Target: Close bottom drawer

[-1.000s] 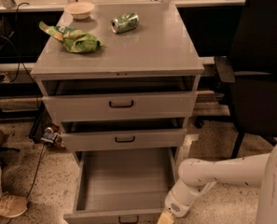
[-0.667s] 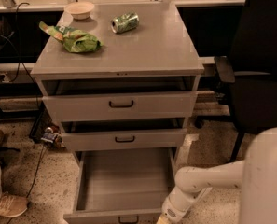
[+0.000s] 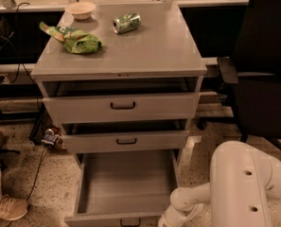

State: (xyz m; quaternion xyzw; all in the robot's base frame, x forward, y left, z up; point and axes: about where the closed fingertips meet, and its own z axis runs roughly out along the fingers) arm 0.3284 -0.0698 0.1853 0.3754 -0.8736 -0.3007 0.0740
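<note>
The bottom drawer (image 3: 126, 186) of the grey metal cabinet (image 3: 121, 56) is pulled far out. Its deep grey tray holds nothing, and its low front with the small dark loop handle (image 3: 130, 222) lies at the bottom edge of the camera view. My gripper (image 3: 167, 221) is at the bottom edge, right next to the drawer's front right corner, on the end of my white arm (image 3: 239, 188). Most of the gripper is cut off by the frame. The middle drawer (image 3: 126, 141) and top drawer (image 3: 122, 107) each stand slightly out.
On the cabinet top lie a green chip bag (image 3: 76, 39), a green can (image 3: 127, 22) on its side and a small bowl (image 3: 81, 9). A black office chair (image 3: 260, 70) stands right. A person's shoe (image 3: 7, 208) and cables (image 3: 40, 164) are on the floor left.
My arm's large white link has swung into view at the lower right. The gripper has sunk much lower beside the drawer's front right corner. The drawer has not visibly moved.
</note>
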